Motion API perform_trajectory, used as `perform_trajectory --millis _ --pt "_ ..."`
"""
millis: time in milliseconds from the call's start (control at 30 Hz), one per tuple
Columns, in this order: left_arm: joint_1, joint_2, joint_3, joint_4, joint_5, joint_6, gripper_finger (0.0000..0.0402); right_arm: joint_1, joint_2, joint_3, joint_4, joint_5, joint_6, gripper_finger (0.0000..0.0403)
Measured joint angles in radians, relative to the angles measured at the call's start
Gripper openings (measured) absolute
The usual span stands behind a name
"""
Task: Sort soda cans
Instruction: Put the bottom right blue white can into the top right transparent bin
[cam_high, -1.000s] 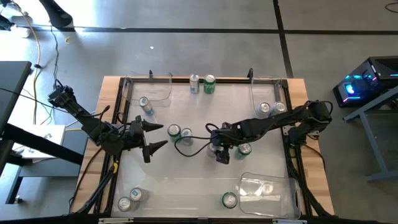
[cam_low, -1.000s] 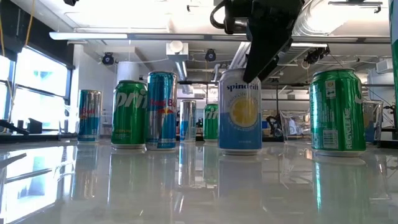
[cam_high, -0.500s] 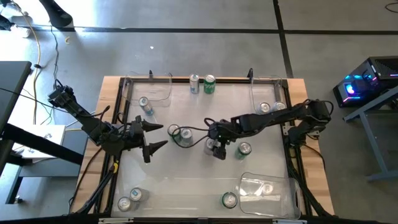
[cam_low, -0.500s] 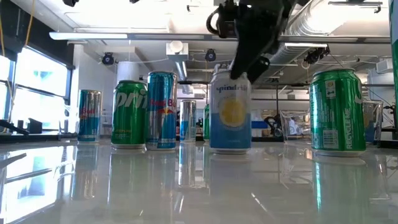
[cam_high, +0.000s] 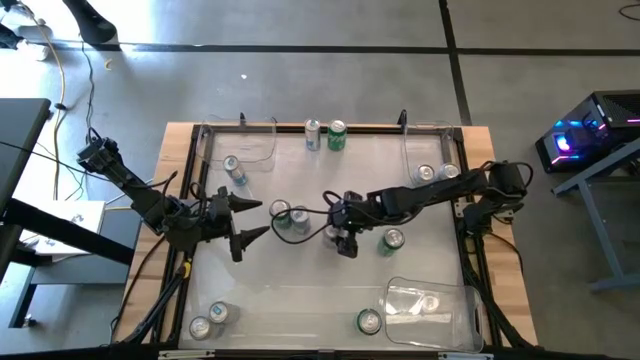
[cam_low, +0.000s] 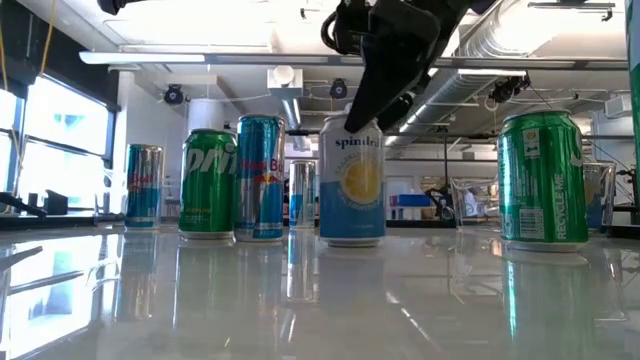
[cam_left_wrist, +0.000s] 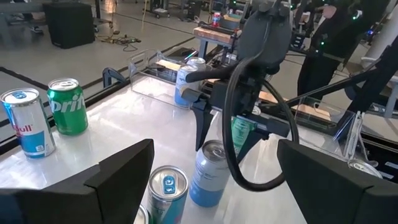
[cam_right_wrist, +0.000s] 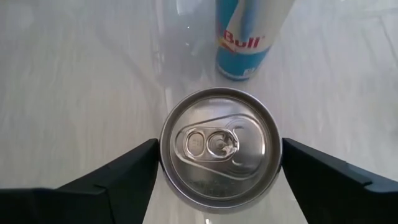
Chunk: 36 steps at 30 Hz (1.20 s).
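Gripping: right gripper sits mid-frame in the high view, reaching in from the right edge, its fingers straddling a pale blue can from above, pretty much touching both sides, so it looks like it's got it
Can: the pale blue can stands upright on the table, centre of the low view, silver top with the pull tab filling the right wrist view
Neighbours: a green can and a tall blue-silver can stand side by side, left of centre in the low view; another green can is off to the right
Left side: left gripper hovers at centre-left of the high view, fingers spread wide, nothing in them
Bins: clear bin at lower right of the high view, more clear bins at the upper left and upper right corners, only the upper right one with cans inside
Strays: two cans at top centre, two at lower left, one at bottom centre
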Motion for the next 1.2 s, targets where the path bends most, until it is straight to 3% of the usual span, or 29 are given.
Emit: perform_trajectory --millis 233,400,700,933,1200 --pt "0.000 0.000 0.000 -0.002 0.000 0.000 0.0334 0.000 0.001 -0.001 0.028 0.032 0.024 0.0256" --pt "0.000 0.000 0.000 -0.005 0.000 0.000 0.0334 -0.001 -0.036 -0.005 -0.007 0.107 0.020 0.0256" --pt "0.000 0.011 0.000 -0.011 0.000 0.000 0.0334 -0.064 -0.351 -0.003 -0.252 0.289 -0.010 0.0256" --pt "0.002 0.032 0.000 -0.009 -0.004 0.000 0.0334 -0.251 -0.635 -0.001 -0.544 0.465 0.024 0.0256" --pt "0.026 0.036 0.000 -0.009 -0.008 0.008 0.0334 -0.574 -0.775 -0.059 -0.625 0.470 0.041 0.0256"
